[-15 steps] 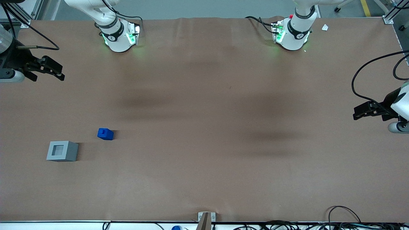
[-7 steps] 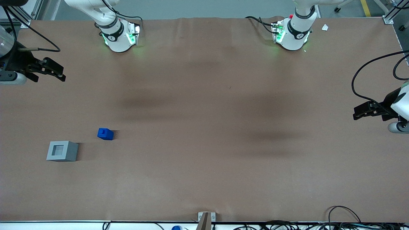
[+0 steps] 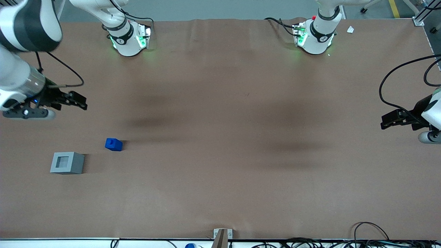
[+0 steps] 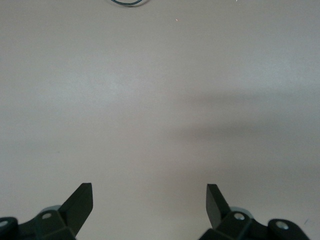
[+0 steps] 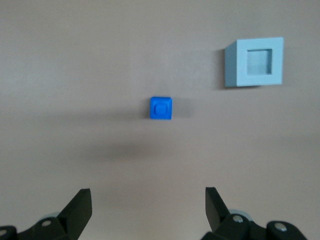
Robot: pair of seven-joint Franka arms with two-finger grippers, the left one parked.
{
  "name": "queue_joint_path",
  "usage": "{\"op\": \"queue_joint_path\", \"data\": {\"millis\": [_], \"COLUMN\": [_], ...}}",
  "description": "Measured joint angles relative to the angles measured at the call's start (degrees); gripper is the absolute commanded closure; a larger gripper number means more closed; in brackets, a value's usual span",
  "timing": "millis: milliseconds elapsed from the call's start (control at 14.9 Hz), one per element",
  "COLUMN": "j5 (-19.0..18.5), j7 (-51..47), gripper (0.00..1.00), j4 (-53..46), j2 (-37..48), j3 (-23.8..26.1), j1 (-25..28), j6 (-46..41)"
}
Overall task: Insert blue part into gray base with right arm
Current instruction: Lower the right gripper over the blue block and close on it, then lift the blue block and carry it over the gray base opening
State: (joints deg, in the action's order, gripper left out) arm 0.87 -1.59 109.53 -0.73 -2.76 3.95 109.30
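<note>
While parts stay put | tool (image 3: 82,103) open, nearer blue part (image 3: 113,144)

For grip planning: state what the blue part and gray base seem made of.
Blue part: likely molded plastic, uniform saturated color, matte. Gray base: plastic or painted metal, flat even gray, crisp edges; unclear which. The open gripper hangs above the table, nearer to the camera than both.
</note>
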Motion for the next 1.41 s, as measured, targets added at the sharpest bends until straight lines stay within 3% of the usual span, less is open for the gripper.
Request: {"op": "queue_joint_path", "data": {"millis": [336, 673, 1076, 1413], "j5": [0.0, 0.0, 0.0, 0.0], "j7": [0.01, 0.01, 0.01, 0.01], "gripper": [0.05, 0.1, 0.26, 0.53], "j4": [6.58, 7.46, 7.37, 7.37], "j2": [-9.58, -20.11, -23.83, -23.88], "j3": [0.0, -0.01, -0.02, -0.03], "j1": [0.0, -0.01, -0.01, -0.04], "j6": [18.17, 30.5, 33.73, 33.17]}}
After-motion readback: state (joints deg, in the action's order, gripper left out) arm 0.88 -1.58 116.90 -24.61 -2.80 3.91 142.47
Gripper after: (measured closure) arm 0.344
